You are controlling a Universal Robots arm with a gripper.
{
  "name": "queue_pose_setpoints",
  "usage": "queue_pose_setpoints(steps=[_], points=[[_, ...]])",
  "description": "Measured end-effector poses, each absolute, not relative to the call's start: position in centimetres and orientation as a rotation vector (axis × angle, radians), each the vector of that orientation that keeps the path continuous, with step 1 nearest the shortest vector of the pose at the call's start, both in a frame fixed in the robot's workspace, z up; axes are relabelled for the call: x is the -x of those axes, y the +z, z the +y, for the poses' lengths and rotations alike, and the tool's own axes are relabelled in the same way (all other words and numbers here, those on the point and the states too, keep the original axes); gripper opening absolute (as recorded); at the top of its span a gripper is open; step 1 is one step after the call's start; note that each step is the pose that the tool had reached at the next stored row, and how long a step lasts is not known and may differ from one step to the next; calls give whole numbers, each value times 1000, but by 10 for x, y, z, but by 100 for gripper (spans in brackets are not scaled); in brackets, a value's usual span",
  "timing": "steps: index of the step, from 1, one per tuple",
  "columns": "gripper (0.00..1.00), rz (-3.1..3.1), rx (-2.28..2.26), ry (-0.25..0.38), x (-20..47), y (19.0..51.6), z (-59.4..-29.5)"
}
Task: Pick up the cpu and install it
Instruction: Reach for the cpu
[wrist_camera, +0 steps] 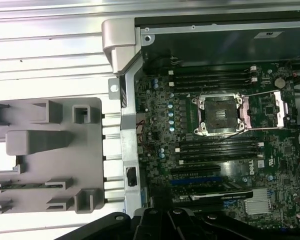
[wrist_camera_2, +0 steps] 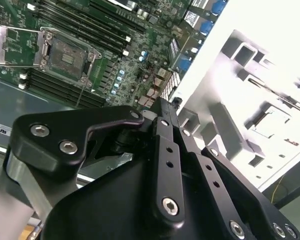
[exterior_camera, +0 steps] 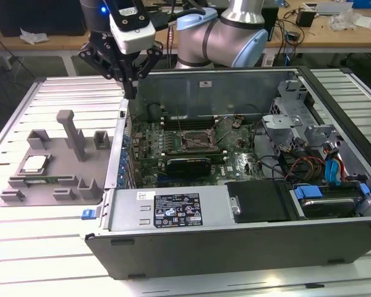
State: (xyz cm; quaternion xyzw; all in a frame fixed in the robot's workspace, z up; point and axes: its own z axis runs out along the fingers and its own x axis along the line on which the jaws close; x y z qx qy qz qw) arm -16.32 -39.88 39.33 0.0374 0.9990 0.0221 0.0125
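Ribbed metal table [exterior_camera: 43,247], set with an open computer case [exterior_camera: 247,244] and grey tray [exterior_camera: 62,168]. Gripper [exterior_camera: 131,93] is held pointing straight down above the case's wall nearest the tray, fingers pressed together, nothing gripped. Cpu [exterior_camera: 34,164] is seated in the tray, well apart.

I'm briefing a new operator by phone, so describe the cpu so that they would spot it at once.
To the exterior view's left of the open computer case lies a grey holder with a tall post. The cpu sits flat toward that same side of the holder. It is the small shiny silver square, unlike the long narrow green memory stick beside it.
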Motion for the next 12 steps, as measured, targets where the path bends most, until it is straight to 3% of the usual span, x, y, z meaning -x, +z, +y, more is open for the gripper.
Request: queue_pose_setpoints(steps=[12], points=[[11, 3114, -117, 69, 180, 393, -399]])
